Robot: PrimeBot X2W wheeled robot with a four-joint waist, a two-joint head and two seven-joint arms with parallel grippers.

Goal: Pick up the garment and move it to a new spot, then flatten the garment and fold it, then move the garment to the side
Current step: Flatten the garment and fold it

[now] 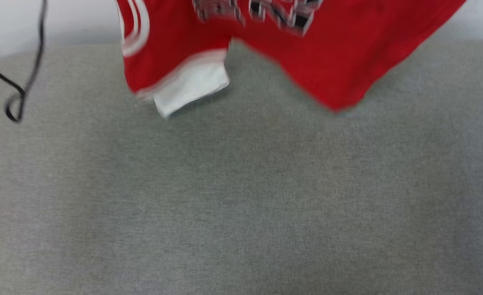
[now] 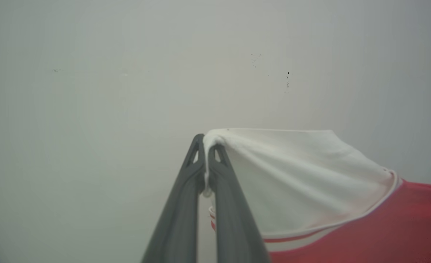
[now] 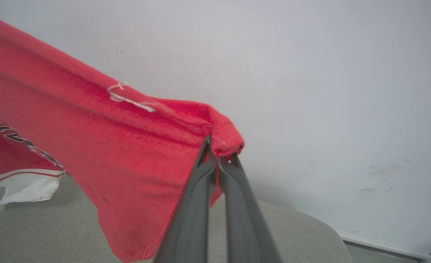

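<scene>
the red jersey t-shirt (image 1: 307,53) hung spread between both grippers, above a grey upholstered surface (image 1: 241,196) and in front of a pale wall (image 3: 328,73). the left gripper (image 2: 206,149) was clamped tight on the edge of a white sleeve (image 2: 292,175), with cloth pinched between its dark fingers. the right gripper (image 3: 217,153) was clenched on a red hem corner, where a loose white thread (image 3: 128,98) lay on the fabric. in the head view, which was blurred, the black-and-white print sat at the top edge, and the other white sleeve (image 1: 192,86) dangled low over the surface; contact could not be told. a black cable (image 1: 20,94) looped at the left.
</scene>
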